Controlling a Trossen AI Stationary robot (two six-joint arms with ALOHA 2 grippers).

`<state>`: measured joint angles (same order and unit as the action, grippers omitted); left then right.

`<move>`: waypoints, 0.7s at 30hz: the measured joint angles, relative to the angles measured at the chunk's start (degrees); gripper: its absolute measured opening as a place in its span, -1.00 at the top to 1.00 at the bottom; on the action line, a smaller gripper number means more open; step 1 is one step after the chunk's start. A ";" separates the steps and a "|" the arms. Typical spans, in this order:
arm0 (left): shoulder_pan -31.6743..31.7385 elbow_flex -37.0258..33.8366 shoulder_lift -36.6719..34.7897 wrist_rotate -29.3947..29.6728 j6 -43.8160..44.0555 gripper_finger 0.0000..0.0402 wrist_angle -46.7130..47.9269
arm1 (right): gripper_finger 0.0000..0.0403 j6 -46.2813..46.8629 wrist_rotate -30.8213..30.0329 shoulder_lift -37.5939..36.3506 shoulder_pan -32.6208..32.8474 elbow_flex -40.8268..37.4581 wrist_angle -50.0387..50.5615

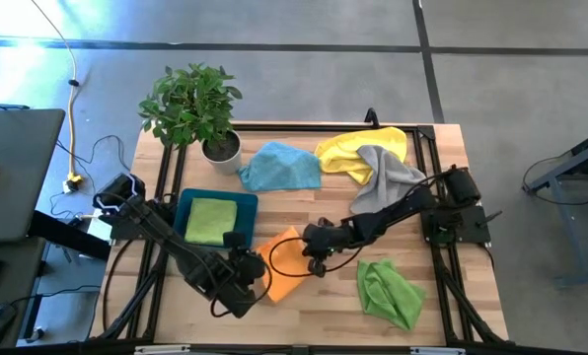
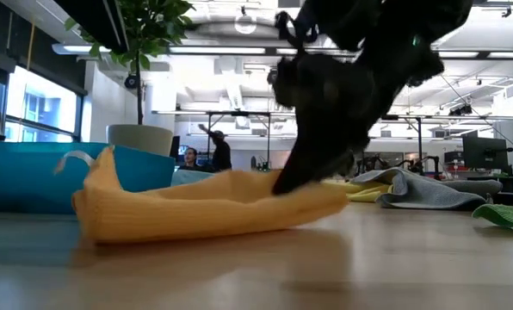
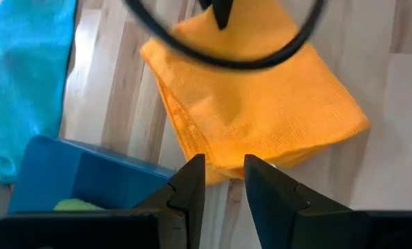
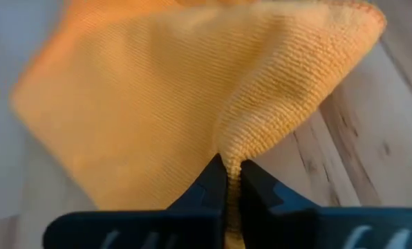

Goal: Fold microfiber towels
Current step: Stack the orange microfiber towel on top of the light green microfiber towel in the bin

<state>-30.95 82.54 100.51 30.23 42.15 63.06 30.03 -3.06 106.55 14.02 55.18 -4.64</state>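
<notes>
Two grippers are meeting at one cloth. Going from the left, the teal tray (image 1: 187, 202) is holding a folded lime green towel (image 1: 211, 220); just beside it the left gripper (image 1: 257, 268) is hovering with its fingers slightly parted and nothing between them, by the near-left edge of the orange towel (image 1: 286, 261). That towel is lying half-folded on the table (image 1: 304, 320), its long axis running toward the robot. Over its right edge the right gripper (image 1: 312, 247) is pinching a raised fold of it, so the coming fold probably turns leftward.
</notes>
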 joint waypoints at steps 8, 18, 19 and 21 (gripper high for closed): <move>3.92 -0.11 0.00 -1.68 -4.51 0.55 -1.13 | 0.99 -16.90 0.10 -9.37 2.15 0.02 6.55; 8.29 -0.13 0.00 -3.94 -29.69 0.41 -23.35 | 1.00 -38.96 -0.33 -16.21 6.84 0.02 7.85; 8.68 -0.13 0.00 -5.37 -31.54 0.37 -24.41 | 1.00 -38.87 -0.36 -16.30 6.83 0.04 7.79; 9.20 -0.15 0.00 -7.22 -34.63 0.30 -25.69 | 1.00 -37.84 -0.38 -16.29 6.78 0.04 8.83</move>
<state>-21.75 82.39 100.51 23.01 7.52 37.37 -7.81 -3.44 90.26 20.80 55.22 4.19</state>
